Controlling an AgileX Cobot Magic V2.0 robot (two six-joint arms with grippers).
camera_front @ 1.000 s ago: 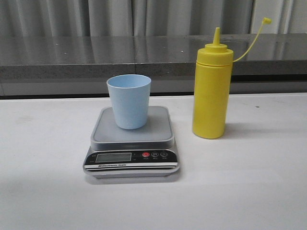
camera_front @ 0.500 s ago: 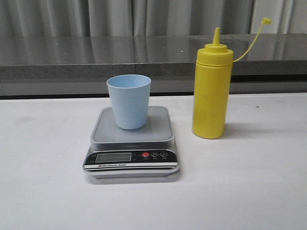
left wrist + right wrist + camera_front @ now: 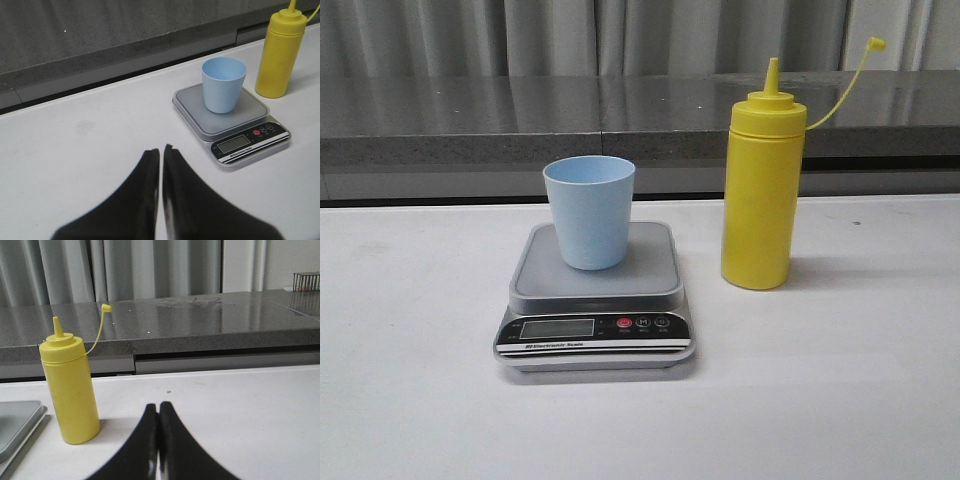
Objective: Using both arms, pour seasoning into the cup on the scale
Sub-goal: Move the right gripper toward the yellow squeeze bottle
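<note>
Each gripper, left [image 3: 161,152] and right [image 3: 158,407], shows 2 matte black jaws: broad at the base, curving inward to narrow, rounded tips.

table [image 3: 420,420]: white, bare in front | counter [image 3: 520,120]: dark grey stone, ran behind the table | curtain [image 3: 550,35]: grey, hung behind | rack [image 3: 306,280]: wire, on the counter

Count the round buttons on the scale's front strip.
3, in a row right of the display on the scale: a red button, then two dark buttons.
</note>
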